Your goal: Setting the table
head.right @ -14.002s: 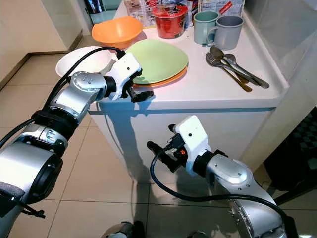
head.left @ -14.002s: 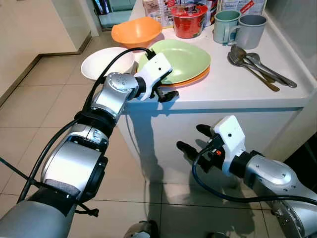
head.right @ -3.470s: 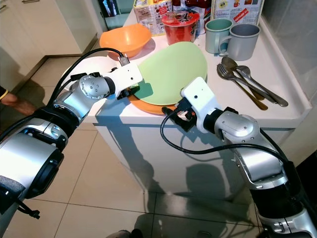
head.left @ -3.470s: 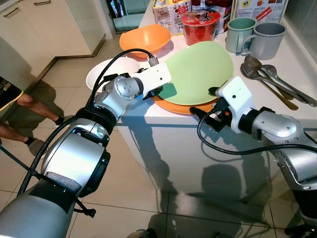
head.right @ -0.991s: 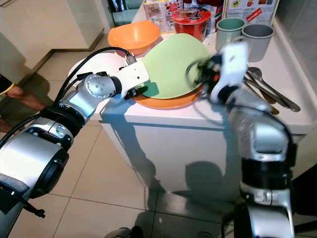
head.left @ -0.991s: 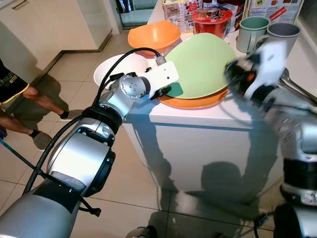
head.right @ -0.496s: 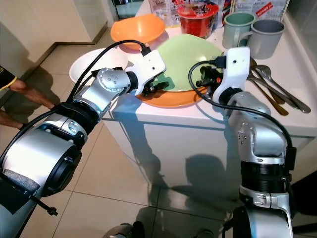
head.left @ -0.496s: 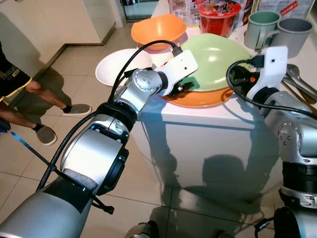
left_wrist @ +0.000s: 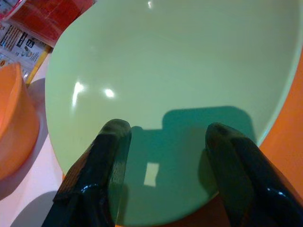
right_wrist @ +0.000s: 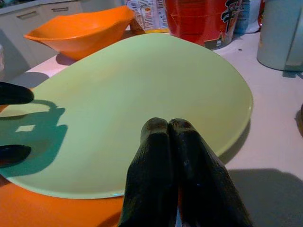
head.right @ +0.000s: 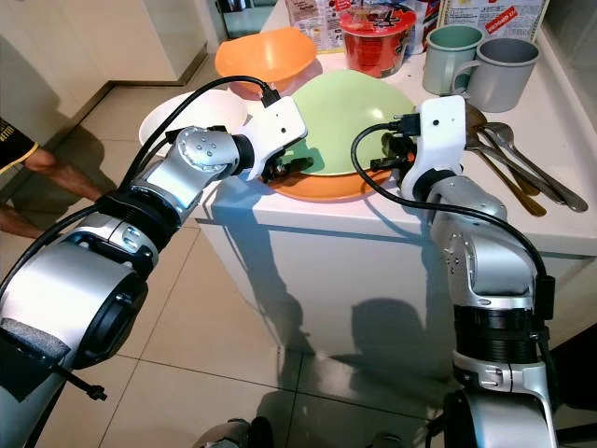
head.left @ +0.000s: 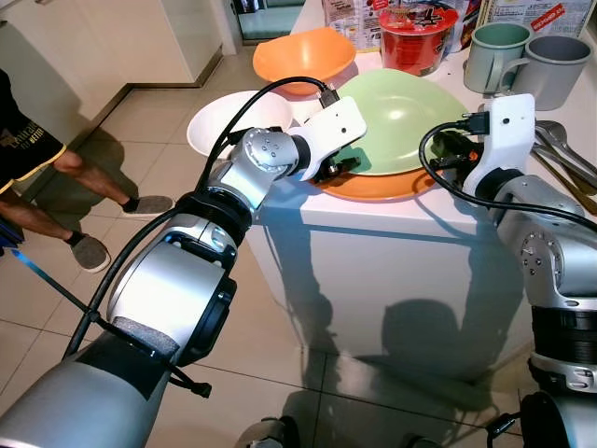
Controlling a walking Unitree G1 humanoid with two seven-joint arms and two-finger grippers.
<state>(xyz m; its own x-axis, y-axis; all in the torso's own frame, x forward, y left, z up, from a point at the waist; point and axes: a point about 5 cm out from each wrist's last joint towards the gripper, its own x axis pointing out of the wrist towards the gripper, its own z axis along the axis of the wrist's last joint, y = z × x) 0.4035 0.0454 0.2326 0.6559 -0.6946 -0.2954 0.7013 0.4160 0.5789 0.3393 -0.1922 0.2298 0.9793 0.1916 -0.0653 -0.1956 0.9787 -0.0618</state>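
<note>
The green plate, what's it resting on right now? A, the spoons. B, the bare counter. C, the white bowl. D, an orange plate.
D: the green plate lies stacked on the orange plate, whose rim shows beneath its near edge, between the left gripper and the right gripper.

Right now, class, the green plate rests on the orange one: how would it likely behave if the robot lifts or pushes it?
The green plate looks rigid, so it should hold its shape when lifted. Its glossy surface shows highlights, so it may slip between the left end effector fingers, or slide on the orange plate beneath if pushed. It looks thin and shallow, probably light.
</note>
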